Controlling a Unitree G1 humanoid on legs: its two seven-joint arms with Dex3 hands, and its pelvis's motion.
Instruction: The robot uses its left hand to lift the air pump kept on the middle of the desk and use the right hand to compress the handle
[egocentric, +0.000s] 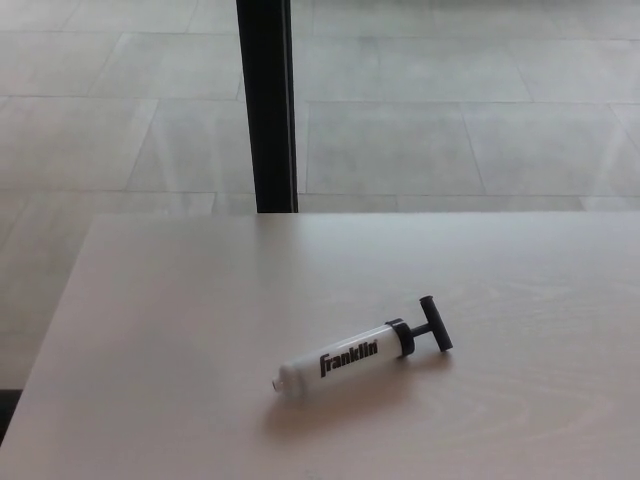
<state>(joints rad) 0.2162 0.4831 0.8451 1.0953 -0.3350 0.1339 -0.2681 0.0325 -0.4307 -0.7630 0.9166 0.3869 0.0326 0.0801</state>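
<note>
Head view: air pump lies on desk; no hand visible.

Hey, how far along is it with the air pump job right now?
The air pump lies on its side on the desk, its black T-handle close to the barrel. Neither robot hand is in view, so nothing is being held. That fits the moment before lifting, or after it was set back down; the picture alone cannot say which.

Up at my twelve o'clock I see a black post standing on the pale tiled floor. Its foot disappears behind the far edge of the light wood-grain counter.
</note>
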